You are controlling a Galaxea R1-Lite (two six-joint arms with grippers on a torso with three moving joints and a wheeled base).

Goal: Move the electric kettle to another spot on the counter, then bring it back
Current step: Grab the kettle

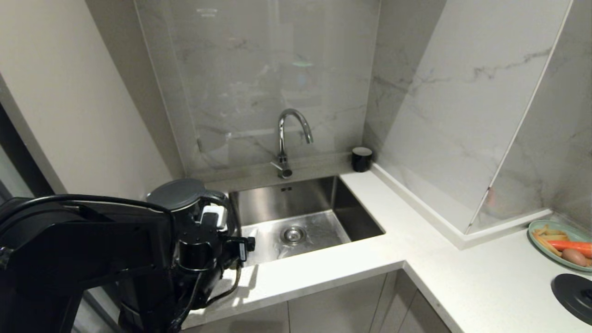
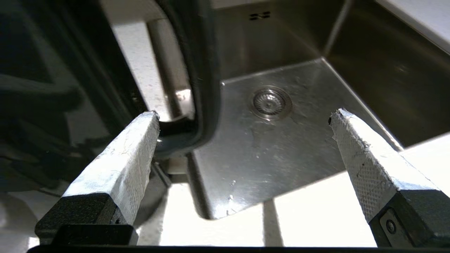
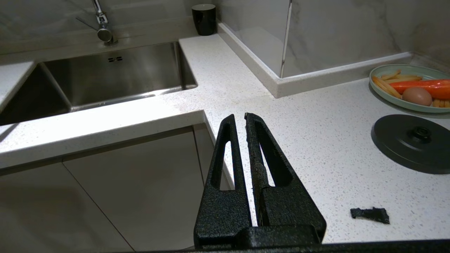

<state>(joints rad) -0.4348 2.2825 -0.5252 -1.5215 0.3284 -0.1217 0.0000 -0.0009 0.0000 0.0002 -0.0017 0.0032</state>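
Left gripper (image 2: 244, 116) hangs at the left end of the sink (image 1: 319, 203), fingers spread wide, nothing between them. One white-padded finger (image 2: 130, 154) sits right against the lower curve of the kettle (image 1: 182, 196) handle (image 2: 200, 77); can't tell if it actually touches. The other finger is well off to the far side, over the sink floor, with the drain (image 2: 271, 102) showing between the two. Kettle stands upright on the counter (image 1: 323, 273) just beyond the gripper, at the sink's left edge, grey lid on top, mostly hidden by the left arm in the head view.

Right gripper (image 3: 244, 116) is parked low at the counter's front edge near the inner corner, fingers pressed together, holding nothing. Beyond it and to its right lies the black base (image 3: 411, 142), flat on the counter, well apart from the kettle. Past the base, a green plate (image 3: 393, 96) with carrot, egg and fries. A small black scrap (image 3: 370, 214) lies on the counter near the right gripper. Black cup (image 1: 361, 158) stands in the back corner, right of the tap (image 1: 289, 138).
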